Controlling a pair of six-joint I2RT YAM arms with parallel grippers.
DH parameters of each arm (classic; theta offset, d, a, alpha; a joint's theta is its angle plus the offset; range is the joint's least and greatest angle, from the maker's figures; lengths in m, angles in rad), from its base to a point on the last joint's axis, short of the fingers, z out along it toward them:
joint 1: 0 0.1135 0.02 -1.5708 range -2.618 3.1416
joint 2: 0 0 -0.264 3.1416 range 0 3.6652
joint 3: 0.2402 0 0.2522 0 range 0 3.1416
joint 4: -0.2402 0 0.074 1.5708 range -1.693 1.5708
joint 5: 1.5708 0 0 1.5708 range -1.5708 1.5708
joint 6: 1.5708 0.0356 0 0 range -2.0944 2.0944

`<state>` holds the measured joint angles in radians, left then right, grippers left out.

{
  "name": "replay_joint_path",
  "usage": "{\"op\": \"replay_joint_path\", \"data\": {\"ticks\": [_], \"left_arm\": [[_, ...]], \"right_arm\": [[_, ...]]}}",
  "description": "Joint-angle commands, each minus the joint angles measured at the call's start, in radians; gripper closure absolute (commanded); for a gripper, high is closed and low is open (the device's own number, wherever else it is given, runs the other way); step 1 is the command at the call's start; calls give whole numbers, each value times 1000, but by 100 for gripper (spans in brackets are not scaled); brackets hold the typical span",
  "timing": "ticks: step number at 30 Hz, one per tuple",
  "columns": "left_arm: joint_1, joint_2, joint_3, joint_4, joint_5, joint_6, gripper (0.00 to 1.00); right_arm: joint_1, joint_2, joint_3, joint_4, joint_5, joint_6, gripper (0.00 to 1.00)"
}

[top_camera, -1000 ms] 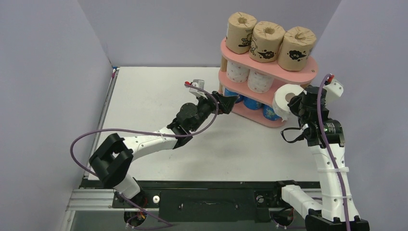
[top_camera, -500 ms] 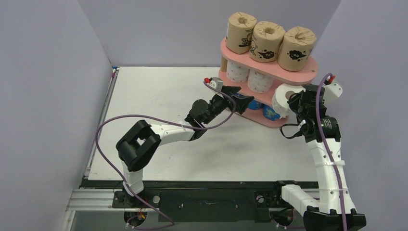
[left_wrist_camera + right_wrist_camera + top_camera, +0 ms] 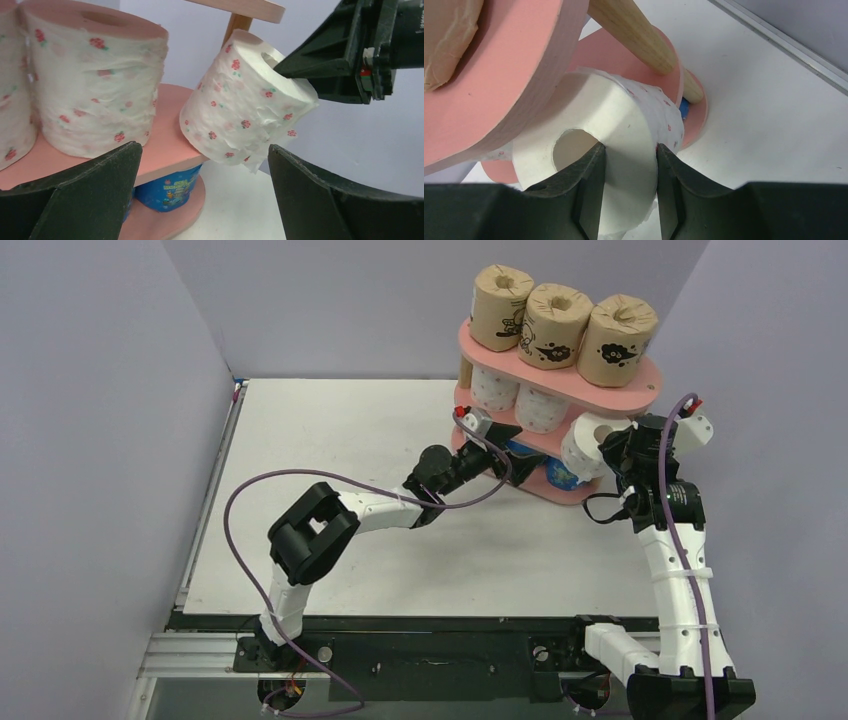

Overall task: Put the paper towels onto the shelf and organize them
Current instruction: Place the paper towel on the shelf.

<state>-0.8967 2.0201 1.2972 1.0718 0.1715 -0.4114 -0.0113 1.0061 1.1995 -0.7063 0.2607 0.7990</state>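
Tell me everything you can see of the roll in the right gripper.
The held roll is white, soft crinkled paper printed with small pink-red flowers, with an open core. It is tilted, its lower edge at the end of the shelf's middle board, beside a matching roll. The right gripper pinches its wall, one finger in the core, one outside.

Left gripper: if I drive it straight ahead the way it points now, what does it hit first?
Probably the tilted white pink-dotted roll, which the right gripper holds at the end of the shelf's middle board; the board's rounded edge lies just below that line. Depth is unclear, so either could come first.
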Motion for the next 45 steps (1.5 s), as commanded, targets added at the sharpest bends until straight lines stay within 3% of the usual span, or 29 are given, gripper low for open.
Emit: {"op": "replay_joint_path", "data": {"ticks": [1, 14, 17, 30, 36, 41, 45], "left_arm": [[-23, 25, 92, 9, 54, 71, 2], [-47, 115, 216, -49, 113, 56, 0], [-50, 142, 257, -84, 123, 53, 5], [-69, 209, 366, -149, 125, 68, 9], [-73, 225, 387, -161, 90, 58, 12], [-73, 235, 402, -164, 61, 47, 14], [-73, 246, 423, -167, 57, 42, 16]], "right_arm": [[-15, 14, 15, 100, -13, 42, 72], [-22, 31, 38, 114, -49, 58, 71], [-21, 36, 42, 114, -61, 60, 71], [-22, 46, 54, 113, -115, 70, 66], [-22, 39, 55, 113, -130, 78, 61], [-22, 32, 59, 113, -149, 86, 47], [-23, 23, 63, 105, -152, 88, 44]]}}
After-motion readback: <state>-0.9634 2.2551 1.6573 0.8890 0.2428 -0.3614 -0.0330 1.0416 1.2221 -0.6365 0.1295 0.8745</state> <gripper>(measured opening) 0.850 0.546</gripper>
